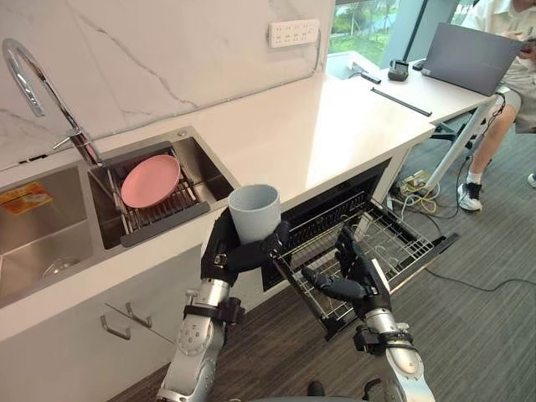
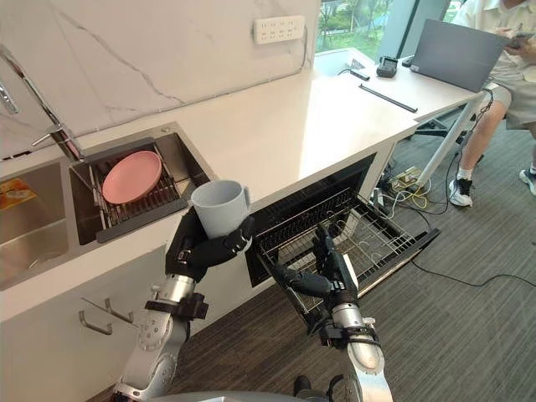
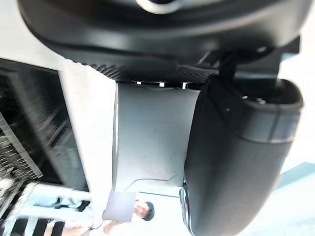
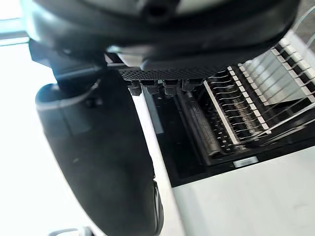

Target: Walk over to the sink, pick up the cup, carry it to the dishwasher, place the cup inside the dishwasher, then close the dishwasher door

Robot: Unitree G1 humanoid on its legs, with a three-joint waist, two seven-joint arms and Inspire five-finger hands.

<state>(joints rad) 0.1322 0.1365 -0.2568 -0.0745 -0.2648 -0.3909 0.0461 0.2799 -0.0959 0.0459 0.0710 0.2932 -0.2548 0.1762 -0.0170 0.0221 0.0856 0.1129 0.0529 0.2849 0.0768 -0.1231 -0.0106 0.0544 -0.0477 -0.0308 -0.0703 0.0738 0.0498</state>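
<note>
The left hand [image 1: 224, 251], curled round the upright grey cup [image 1: 255, 213], should swing it right, kept level (the right hand [image 1: 360, 272] hangs loosely open), over the pulled-out dishwasher rack [image 1: 402, 243].

Your cup [image 1: 254, 213] sits in the left hand [image 1: 223, 251] before the counter [image 1: 318, 126] edge, sink [image 1: 50, 230] to its left, dishwasher rack [image 1: 394, 243] to its right.
</note>
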